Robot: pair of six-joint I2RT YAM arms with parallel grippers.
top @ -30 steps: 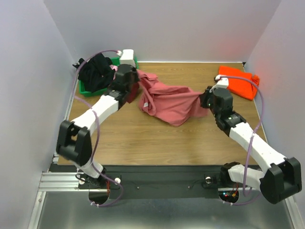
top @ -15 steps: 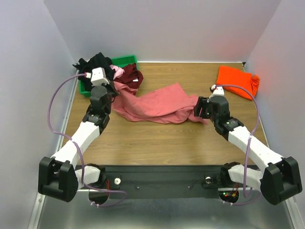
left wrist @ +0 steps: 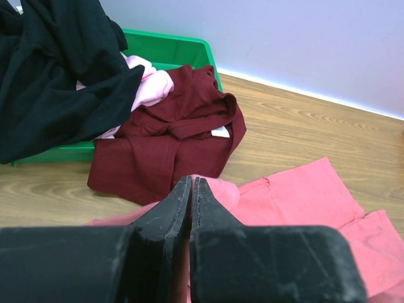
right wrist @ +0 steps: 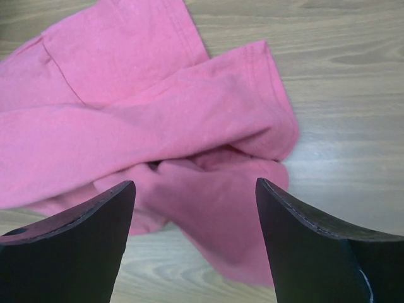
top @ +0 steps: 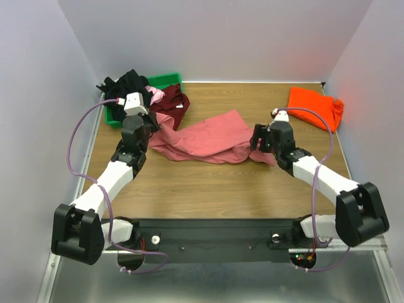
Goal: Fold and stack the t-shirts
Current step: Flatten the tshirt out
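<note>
My left arm (top: 111, 179) and right arm (top: 323, 181) are built alike, with white shells on the long links and chunky black housings at the joints. A thin lilac cable (top: 71, 148) runs along each one. A small white camera box (top: 133, 104) sits on my left wrist. My fingers (left wrist: 165, 218) are matt black, flat-faced wedges with faintly scuffed edges.

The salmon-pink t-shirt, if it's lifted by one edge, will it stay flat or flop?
Probably floppy: the salmon-pink t-shirt lies in soft folds, so it would likely drape and sag. Likely light, since the cloth looks thin. Pushed across the wooden table, it would probably bunch rather than slide.
</note>
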